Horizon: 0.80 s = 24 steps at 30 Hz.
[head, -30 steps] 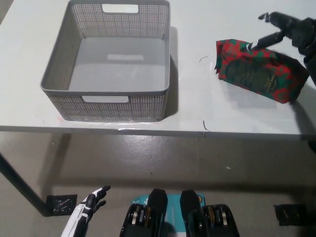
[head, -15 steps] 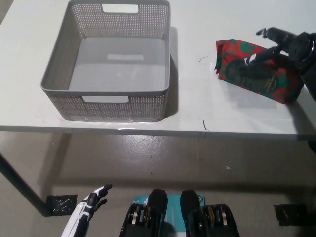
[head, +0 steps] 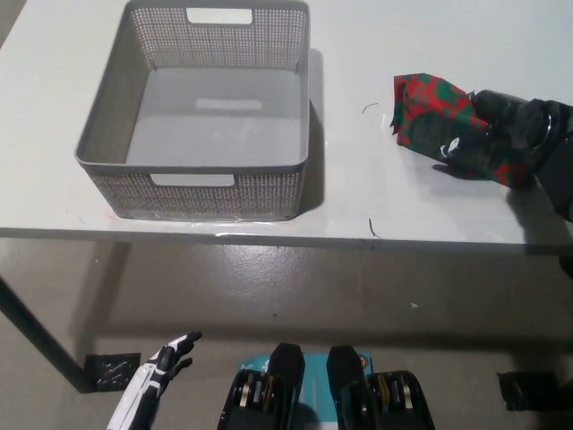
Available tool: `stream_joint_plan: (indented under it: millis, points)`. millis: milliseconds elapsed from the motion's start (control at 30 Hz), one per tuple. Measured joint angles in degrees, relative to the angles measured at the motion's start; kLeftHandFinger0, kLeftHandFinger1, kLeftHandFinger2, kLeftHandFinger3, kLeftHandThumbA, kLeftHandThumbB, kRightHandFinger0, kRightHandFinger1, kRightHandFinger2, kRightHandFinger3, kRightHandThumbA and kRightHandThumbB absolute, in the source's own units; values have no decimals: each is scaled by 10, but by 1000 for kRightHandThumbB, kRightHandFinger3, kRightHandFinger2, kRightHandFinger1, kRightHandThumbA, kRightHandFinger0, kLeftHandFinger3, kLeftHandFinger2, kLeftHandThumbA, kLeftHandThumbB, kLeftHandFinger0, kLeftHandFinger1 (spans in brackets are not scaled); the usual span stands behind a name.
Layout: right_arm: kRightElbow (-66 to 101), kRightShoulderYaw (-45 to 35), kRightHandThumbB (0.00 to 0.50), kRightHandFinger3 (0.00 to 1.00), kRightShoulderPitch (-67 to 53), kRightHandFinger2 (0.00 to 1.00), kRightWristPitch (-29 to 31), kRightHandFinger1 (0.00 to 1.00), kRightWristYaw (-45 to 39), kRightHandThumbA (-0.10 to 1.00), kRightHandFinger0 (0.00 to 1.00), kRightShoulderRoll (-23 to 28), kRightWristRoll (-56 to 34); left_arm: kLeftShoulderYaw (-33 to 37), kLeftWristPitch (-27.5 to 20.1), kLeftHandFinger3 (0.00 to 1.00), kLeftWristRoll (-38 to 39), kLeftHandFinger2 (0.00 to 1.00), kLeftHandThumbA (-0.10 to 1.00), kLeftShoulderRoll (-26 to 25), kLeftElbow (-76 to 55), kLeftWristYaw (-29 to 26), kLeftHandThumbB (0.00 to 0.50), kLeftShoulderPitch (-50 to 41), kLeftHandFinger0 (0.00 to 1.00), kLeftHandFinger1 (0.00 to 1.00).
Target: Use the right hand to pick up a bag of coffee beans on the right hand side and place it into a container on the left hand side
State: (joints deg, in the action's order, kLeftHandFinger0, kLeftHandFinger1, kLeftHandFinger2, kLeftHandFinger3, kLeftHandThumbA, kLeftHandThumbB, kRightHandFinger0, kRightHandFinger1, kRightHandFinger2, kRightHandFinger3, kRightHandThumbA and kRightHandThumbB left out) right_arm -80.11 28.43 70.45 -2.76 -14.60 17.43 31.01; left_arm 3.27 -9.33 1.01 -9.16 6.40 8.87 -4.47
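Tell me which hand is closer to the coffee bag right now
Right. The black right hand lies on the coffee bag; the white left hand hangs below the table edge, far away at lower left.

Evenly and fairly brightly lit from overhead, a little cool and washed out. Soft shadow thrown right of the basket (head: 201, 107) onto the pale table (head: 358, 193); darker shade inside its near wall. Broad shadow under the table on the floor (head: 295, 287), with dull glare streaks there and a thin bright line along the table's front edge. Mild softness throughout, low resolution, grainy mesh on the basket. Black right hand (head: 488, 134) murky, merging with the dark parts of the bag (head: 428, 107), fingers hard to separate. White left hand (head: 157, 381) at the bottom edge slightly blurred. Slight wide-angle bending toward the corners.
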Motion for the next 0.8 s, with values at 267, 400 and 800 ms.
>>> stream_joint_plan:
  millis: [267, 400, 800]
  points:
    - [-4, 0, 288, 658, -8, 553, 9, 464, 32, -44, 356, -4, 0, 0, 1, 1000, 0, 1000, 1000, 0, -1, 1, 241, 12, 1000, 1000]
    - [-2, 3, 181, 859, -18, 866, 26, 480, 79, -100, 35, -4, 0, 0, 1, 1000, 0, 1000, 1000, 0, -1, 1, 239, 13, 1000, 1000]
    - [-6, 4, 156, 1000, -35, 1000, 70, 691, 208, -100, 176, -5, 2, -1, 3, 1000, 0, 1000, 1000, -1, -1, 2, 252, 20, 1000, 1000]
